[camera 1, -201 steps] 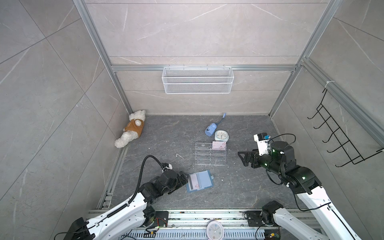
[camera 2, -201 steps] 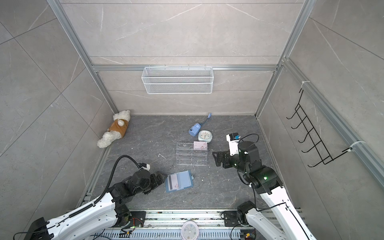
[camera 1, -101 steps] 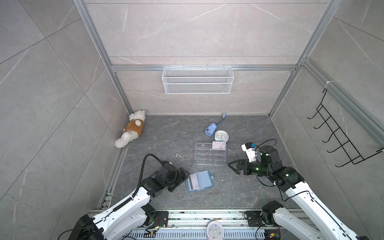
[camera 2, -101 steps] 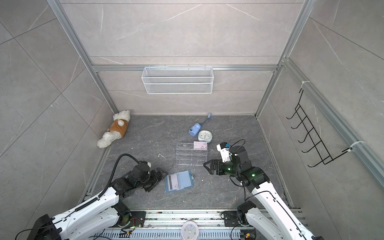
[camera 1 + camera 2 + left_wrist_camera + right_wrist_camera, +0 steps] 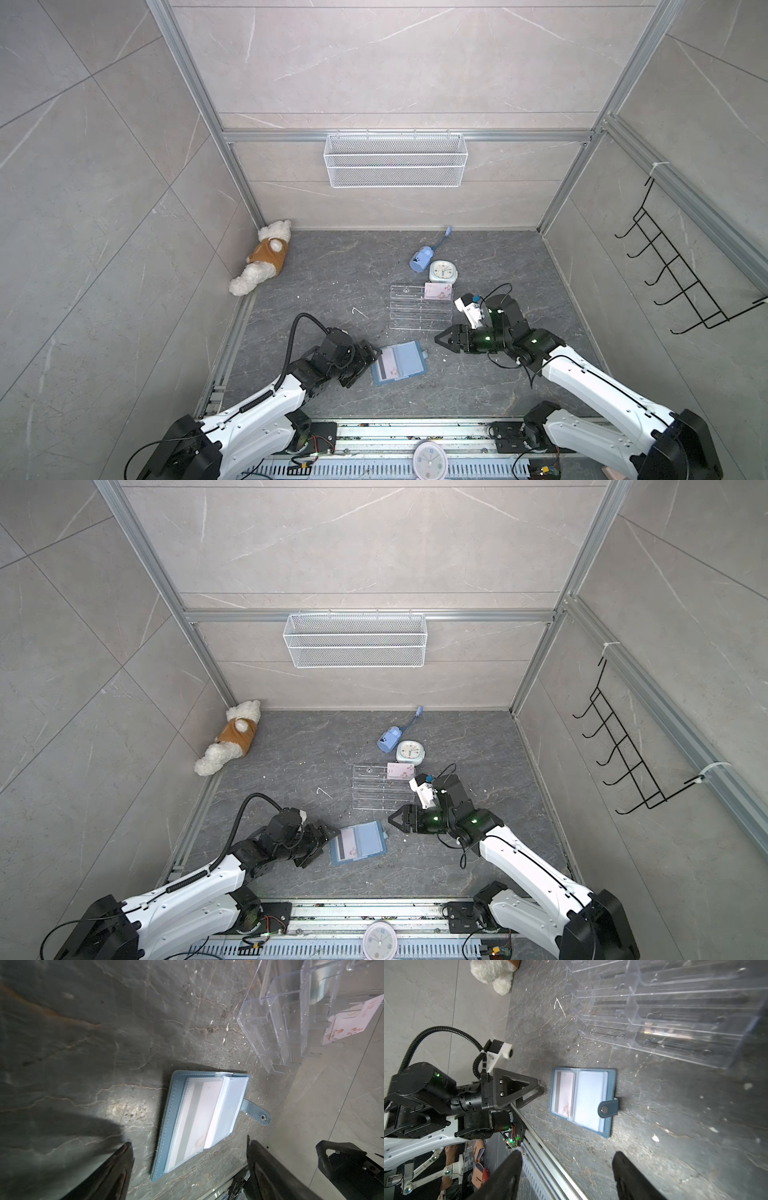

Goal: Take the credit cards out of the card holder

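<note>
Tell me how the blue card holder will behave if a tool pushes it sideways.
The card holder lies open and flat on the dark tabletop, so it would probably slide, not tip. Its clear sleeves look thin and floppy, likely to bend or lift if pinched. Being thin, it is probably light.

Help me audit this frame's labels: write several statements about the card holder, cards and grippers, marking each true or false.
The card holder lies open. True.
Its sleeves are all empty. False: a striped card shows in one sleeve.
The left gripper grips the holder. False: it is open beside it, not gripping.
A floral card sits in the clear rack. True.
The right gripper holds a card. False: it is open and empty.
</note>
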Controlling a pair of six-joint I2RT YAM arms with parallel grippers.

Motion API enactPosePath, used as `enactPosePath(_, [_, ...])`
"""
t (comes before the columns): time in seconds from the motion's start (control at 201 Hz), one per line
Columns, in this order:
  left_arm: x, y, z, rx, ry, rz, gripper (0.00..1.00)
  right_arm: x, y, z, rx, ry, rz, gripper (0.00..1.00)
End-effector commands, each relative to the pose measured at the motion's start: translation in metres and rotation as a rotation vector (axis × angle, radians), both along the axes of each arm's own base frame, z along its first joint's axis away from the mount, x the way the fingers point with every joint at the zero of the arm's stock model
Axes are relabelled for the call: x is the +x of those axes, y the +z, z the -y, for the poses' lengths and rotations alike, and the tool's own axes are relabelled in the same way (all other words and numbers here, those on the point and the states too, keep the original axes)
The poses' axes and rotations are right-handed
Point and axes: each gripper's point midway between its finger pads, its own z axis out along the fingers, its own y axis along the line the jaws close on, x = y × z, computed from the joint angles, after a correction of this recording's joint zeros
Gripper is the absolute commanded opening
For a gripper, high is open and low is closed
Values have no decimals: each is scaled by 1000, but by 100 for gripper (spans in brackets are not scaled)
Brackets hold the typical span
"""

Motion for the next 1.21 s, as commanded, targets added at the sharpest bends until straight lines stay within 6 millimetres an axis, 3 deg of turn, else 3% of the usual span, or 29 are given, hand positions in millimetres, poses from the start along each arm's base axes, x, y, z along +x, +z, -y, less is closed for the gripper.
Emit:
enactPosePath(0.0, [5, 7, 8, -64, 9, 8, 86, 3, -1, -19, 9, 30, 15, 68])
enactPosePath(0.383, [0, -9, 6, -65, 11, -18, 75, -4, -35, -67, -49, 107, 1, 58])
enactPosePath(1.005, [-3, -17, 2, -101, 35, 4, 64, 2, -90, -71, -134, 78, -73, 36])
enactPosePath(1.204, [2, -5, 8, -141, 18, 58, 60, 3, -109, -63, -173, 42, -94, 28])
